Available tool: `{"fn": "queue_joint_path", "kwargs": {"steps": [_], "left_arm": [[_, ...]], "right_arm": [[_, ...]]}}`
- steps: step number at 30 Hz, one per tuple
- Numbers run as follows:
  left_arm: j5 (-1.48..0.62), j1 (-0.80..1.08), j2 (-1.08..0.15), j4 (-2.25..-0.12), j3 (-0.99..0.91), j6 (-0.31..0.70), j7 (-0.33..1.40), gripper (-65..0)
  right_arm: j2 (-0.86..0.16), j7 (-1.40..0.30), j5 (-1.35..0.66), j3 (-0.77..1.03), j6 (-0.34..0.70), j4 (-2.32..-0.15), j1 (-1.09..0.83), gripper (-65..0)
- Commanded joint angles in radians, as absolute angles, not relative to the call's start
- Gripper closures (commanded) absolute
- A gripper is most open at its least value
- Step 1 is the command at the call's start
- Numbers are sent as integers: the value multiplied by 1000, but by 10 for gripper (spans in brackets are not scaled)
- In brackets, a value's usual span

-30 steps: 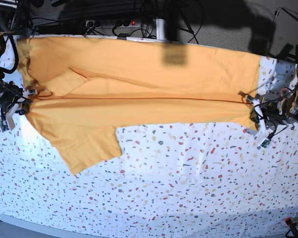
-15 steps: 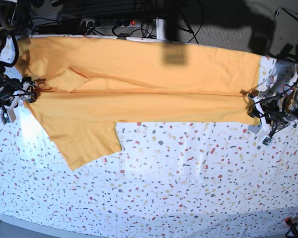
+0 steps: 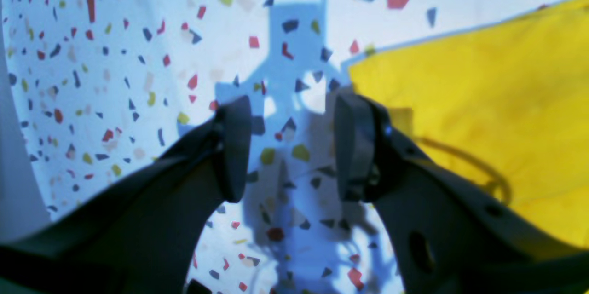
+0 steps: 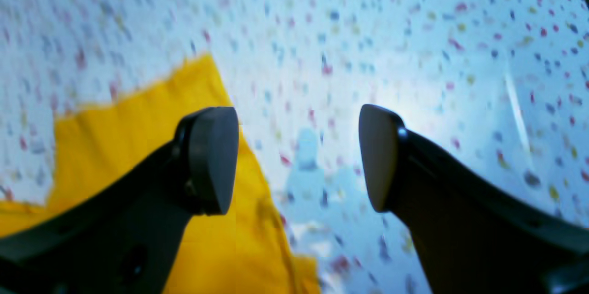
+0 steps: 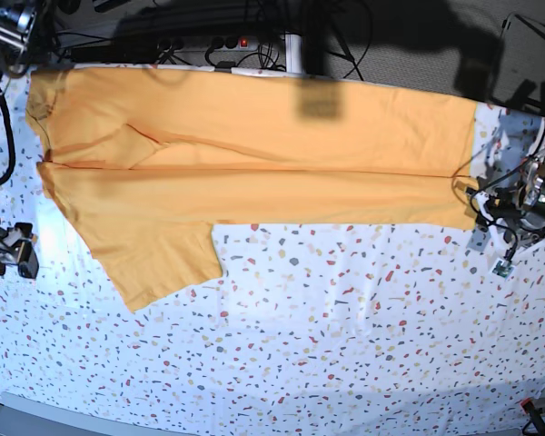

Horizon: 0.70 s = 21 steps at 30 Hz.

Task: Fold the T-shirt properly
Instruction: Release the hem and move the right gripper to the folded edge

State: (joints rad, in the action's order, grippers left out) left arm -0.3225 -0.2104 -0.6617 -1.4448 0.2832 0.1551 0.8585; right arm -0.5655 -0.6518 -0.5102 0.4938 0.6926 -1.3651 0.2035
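Both grippers, left [image 3: 290,147] and right [image 4: 299,156], have let go and stand open, the left only partly; the shirt [image 5: 254,154] now lies folded lengthwise at 12 o'clock.

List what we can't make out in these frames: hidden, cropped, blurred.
- T-shirt far edge, base view: under dark shadow from the gear above it, hem line unclear.
- Shirt print: no marks visible in any view.
- Right wrist view: blurred; shirt edge soft, weave unreadable.
- Left tool: open, nothing between the pads; most of the shirt lies outside that view.
- Right tool, base view: partly cut by the frame edge.
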Motion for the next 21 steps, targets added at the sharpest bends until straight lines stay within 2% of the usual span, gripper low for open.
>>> {"fn": "queue_joint_path", "kwargs": {"steps": [1, 6, 11, 16, 21], "left_arm": [[-319, -242, -679, -1471, 276, 144, 839, -284], [-326, -274, -679, -1521, 276, 144, 839, -284], [-372, -282, -678, -1567, 276, 142, 844, -284], [-371, -282, -679, -1571, 276, 142, 845, -284], [-372, -282, -679, -1571, 276, 142, 845, -284]], "right_arm": [[-572, -627, -508, 491, 698, -1352, 261, -406], [-529, -594, -367, 414, 698, -1087, 506, -307], [-529, -450, -170, 247, 698, -749, 710, -308], [-521, -276, -37, 79, 698, -519, 796, -423], [-478, -248, -28, -1, 622, -447, 798, -422]]}}
